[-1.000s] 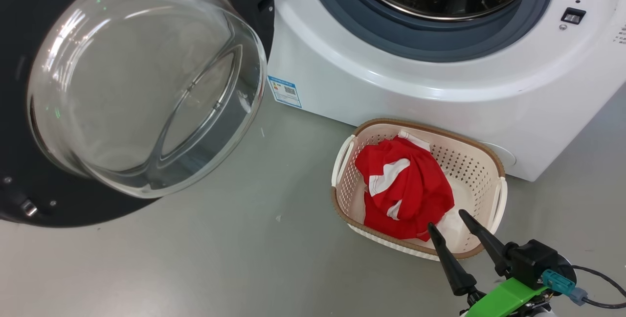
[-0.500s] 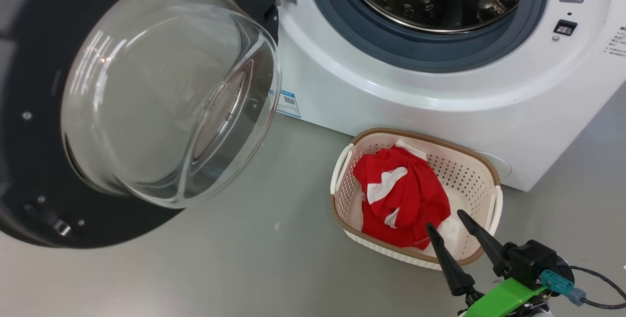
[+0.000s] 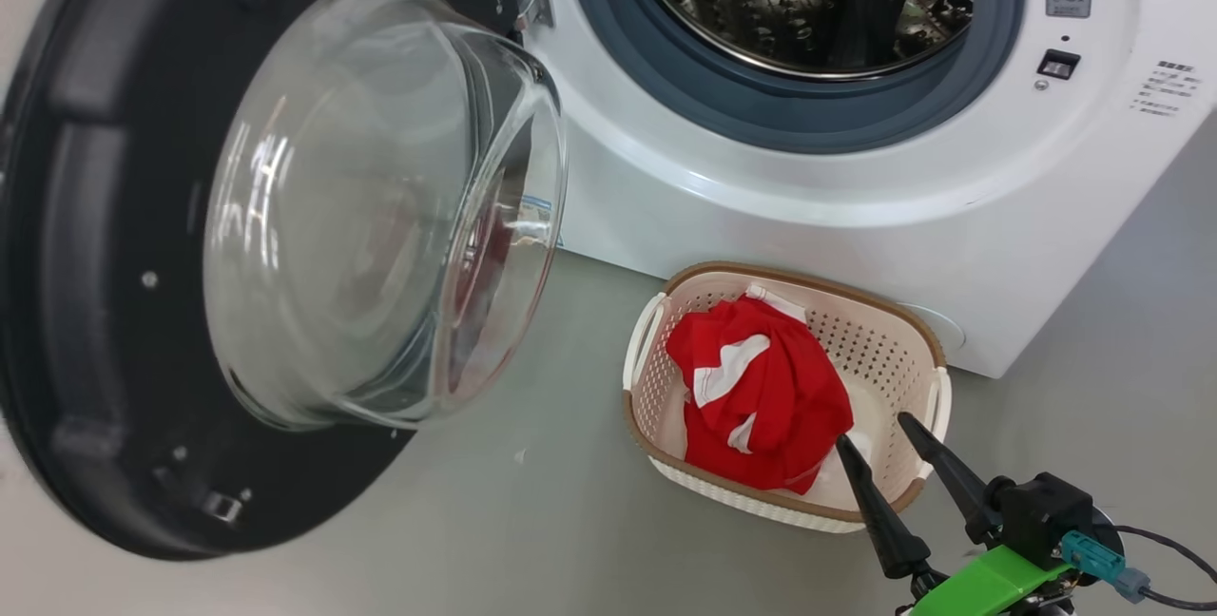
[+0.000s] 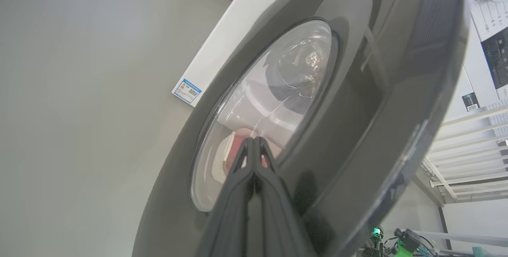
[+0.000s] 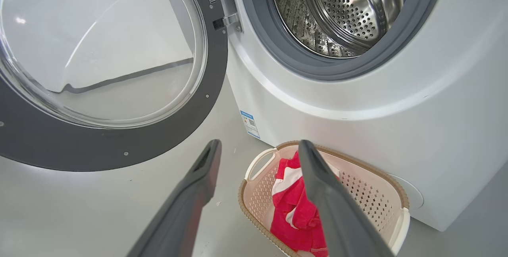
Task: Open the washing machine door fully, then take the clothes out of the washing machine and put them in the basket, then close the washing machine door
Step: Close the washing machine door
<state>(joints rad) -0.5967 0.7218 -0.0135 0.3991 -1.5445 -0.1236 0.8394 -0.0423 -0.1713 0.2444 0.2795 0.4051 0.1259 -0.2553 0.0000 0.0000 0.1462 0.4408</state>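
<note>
Since the clothes (image 3: 761, 388) lie in the basket (image 3: 898, 336) on the floor against the machine (image 3: 808, 207), head view leaves me only the door (image 3: 95, 312), which stands open. My right jaws hang wide and empty over the basket's near rim, where a swinging door could catch them. Left wrist view: left jaws pinched together, empty, at the door's glossy outer face, and they may skid off. Right wrist view: the drum (image 5: 349, 11) looks empty, though its depths are hidden.

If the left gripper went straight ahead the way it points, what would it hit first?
The washing machine door: the shut left gripper points at its outer face, near the glass's edge. It may be touching; depth is unclear.
</note>
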